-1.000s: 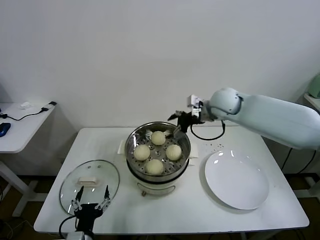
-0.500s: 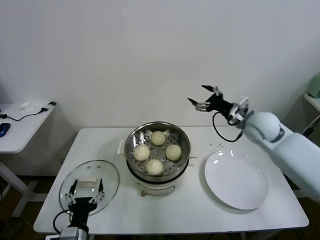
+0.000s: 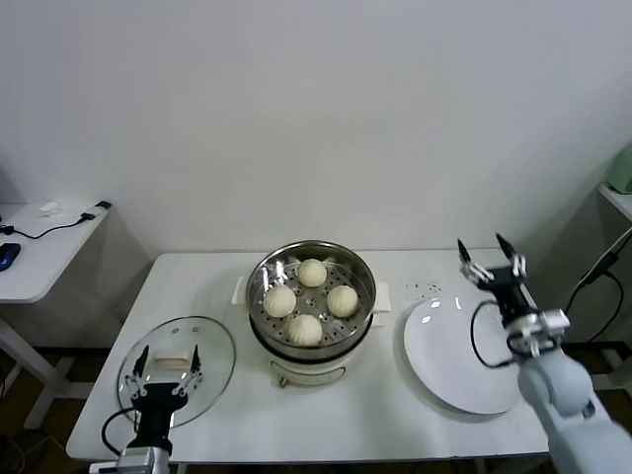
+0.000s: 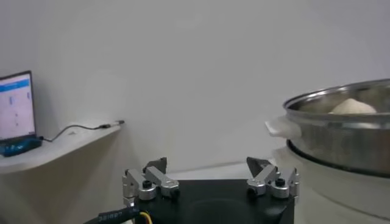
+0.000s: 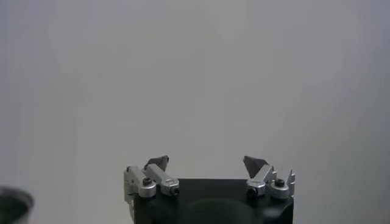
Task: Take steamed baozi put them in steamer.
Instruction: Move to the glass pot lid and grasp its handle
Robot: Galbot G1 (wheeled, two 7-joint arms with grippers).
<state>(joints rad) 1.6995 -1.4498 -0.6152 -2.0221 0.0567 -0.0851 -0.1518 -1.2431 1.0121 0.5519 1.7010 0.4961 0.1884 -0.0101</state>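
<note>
White worktop [image 3: 395, 415] — on it the steamer [image 3: 312, 308] at centre, glass lid [image 3: 178, 365] left, white plate [image 3: 464, 355] right.

1. Left gripper [image 3: 166, 357] raised over the tabletop's near-left corner, fingers pointing up and away from the robot, spread wide, nothing between them.
2. Left wrist and black gripper body just below it at the near edge, with a black cable looping off to the side.
3. Left wrist view: both dark fingertips [image 4: 151, 179] apart, gap empty.
4. Right gripper [image 3: 488, 261] raised over the right side of the tabletop, fingers pointing up, splayed wide, holding nothing.
5. Right arm comes up from the near-right corner; pale forearm, silver wrist, black cable loop beside the wrist.
6. Right wrist view: fingertips [image 5: 261, 171] well apart, nothing gripped.
</note>
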